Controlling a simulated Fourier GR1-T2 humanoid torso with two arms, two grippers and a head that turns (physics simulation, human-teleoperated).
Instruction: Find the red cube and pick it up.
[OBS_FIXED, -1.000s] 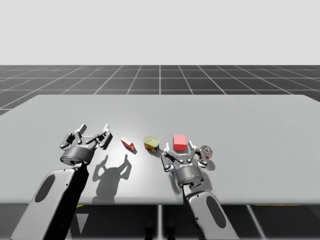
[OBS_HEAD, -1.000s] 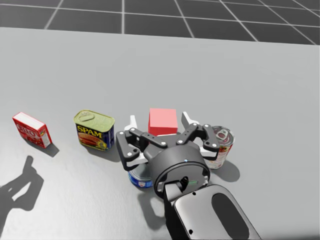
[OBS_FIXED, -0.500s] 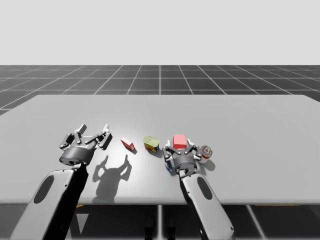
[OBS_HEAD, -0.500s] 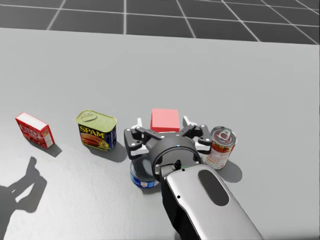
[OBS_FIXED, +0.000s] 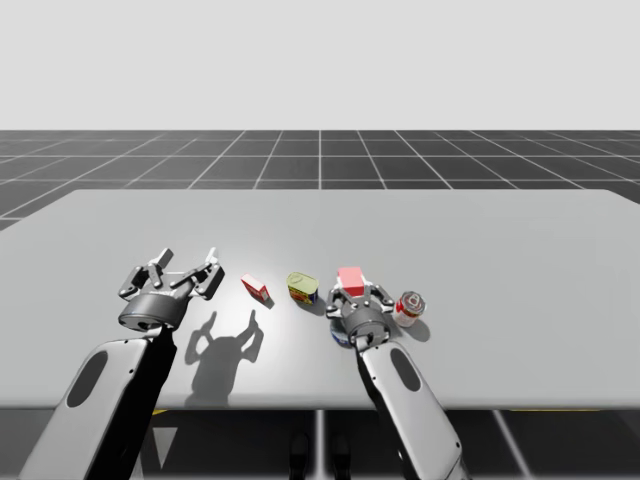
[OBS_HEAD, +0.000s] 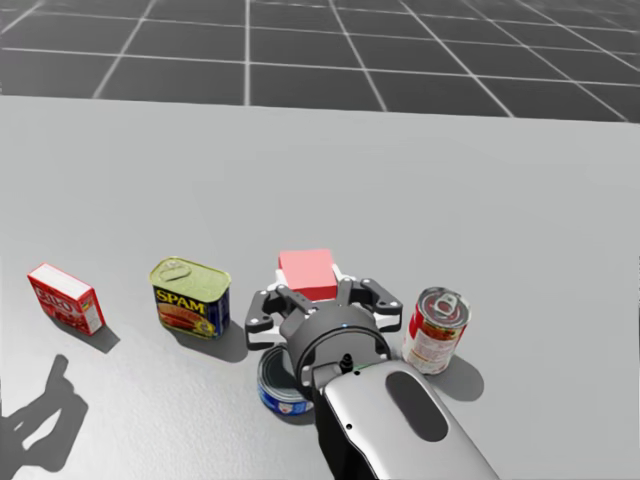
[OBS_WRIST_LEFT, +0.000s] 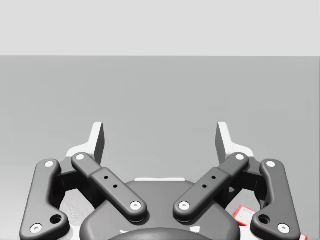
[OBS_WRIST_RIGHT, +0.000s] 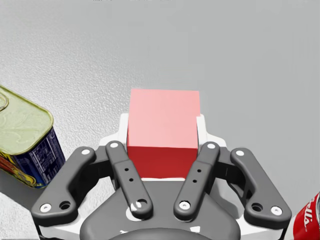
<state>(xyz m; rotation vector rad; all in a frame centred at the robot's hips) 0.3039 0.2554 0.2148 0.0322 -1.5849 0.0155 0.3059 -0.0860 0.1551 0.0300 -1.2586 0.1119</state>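
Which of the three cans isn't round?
The blue can with the yellow-green top, standing between the small red box and the red cube: it is rectangular, while the tall red can and the low blue can are round.

- My left arm (OBS_FIXED: 110, 390) stretches forward, my left gripper (OBS_WRIST_LEFT: 160, 137) with fingers spread wide.
- My right arm (OBS_FIXED: 405, 385) reaches forward; my right gripper (OBS_WRIST_RIGHT: 162, 125) has both fingers pressed against the red cube's (OBS_WRIST_RIGHT: 163, 107) sides.

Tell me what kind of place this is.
Probably a simulated tabletop test scene: a plain grey table, a dark gridded floor running to a blank pale backdrop, and my right gripper shut on a red cube.
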